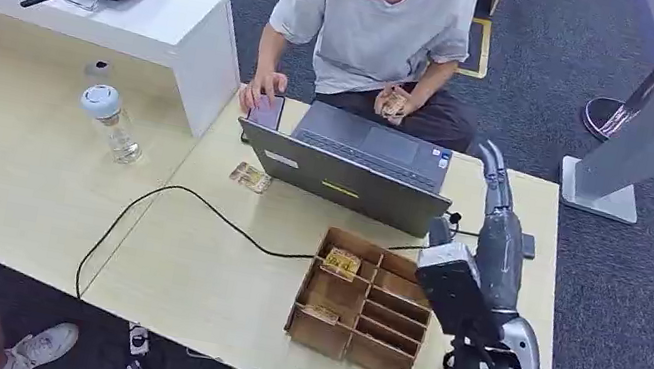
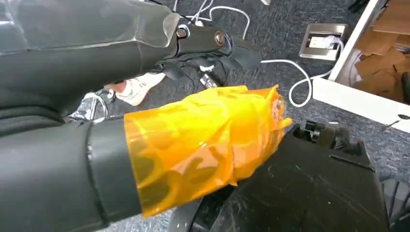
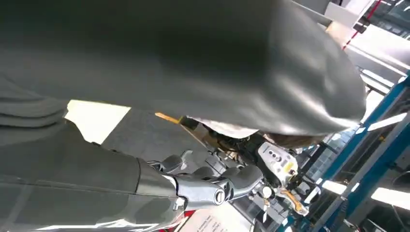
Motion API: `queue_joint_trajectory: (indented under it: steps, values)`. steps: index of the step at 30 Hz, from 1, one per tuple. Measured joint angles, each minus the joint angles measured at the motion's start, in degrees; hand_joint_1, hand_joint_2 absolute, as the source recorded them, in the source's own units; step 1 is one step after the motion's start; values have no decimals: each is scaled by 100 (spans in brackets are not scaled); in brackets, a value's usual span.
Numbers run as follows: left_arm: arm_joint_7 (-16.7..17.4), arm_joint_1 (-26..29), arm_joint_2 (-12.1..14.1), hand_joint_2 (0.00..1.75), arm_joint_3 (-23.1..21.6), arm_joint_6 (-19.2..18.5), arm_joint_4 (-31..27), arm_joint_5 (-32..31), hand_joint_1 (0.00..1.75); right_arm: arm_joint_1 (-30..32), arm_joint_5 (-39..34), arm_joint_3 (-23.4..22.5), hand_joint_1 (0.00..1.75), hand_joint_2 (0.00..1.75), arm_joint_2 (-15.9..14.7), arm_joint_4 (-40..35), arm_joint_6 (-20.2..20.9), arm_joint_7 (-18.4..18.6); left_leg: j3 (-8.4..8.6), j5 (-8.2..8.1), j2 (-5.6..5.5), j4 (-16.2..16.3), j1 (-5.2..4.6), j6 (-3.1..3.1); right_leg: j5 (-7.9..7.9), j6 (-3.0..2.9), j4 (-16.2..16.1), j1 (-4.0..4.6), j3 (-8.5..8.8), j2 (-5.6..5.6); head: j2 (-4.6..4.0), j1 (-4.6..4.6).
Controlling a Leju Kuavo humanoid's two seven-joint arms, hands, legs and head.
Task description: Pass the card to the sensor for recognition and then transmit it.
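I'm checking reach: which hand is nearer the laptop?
Right. The right hand is raised over the table beside the laptop's right edge. The left hand, wrapped in orange film, hangs low over the carpet, away from the tabletop.

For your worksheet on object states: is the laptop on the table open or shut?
Open. The laptop has its lid raised towards the camera, keyboard facing the seated person; whether its screen is on cannot be told.
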Motion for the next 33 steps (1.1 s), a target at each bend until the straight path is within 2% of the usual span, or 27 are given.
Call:
queue_joint_trajectory:
  steps: [5, 9, 20, 33]
  values:
    - [114, 49, 54, 0, 0, 101, -109, 120, 0, 208, -16, 15, 0, 175, -68, -166, 9, -244, 0, 0, -1, 0, 0, 0, 0, 0, 0, 0, 1, -1, 0, 2]
    - [269, 108, 136, 0, -44, 238, -238, 280, 0, 473, 313, 72, 0, 175, -177, -245, -39, -417, -1, -2, -1, 0, 0, 0, -1, 0, -1, 0, 0, -1, 0, 0]
    - [717, 226, 391, 0, -398, 680, -651, 697, 0, 1100, 667, 146, 0, 175, -393, -420, -160, -422, -2, -3, -1, -1, 0, -1, -2, 1, -2, 0, 0, -1, 0, 2]
    - [903, 180, 575, 0, -848, 1010, -828, 986, 0, 1283, 1353, 201, 0, 175, -601, -420, -219, -330, -1, -3, 0, -1, 0, -1, -2, 1, -2, 0, 0, 0, 0, 2]
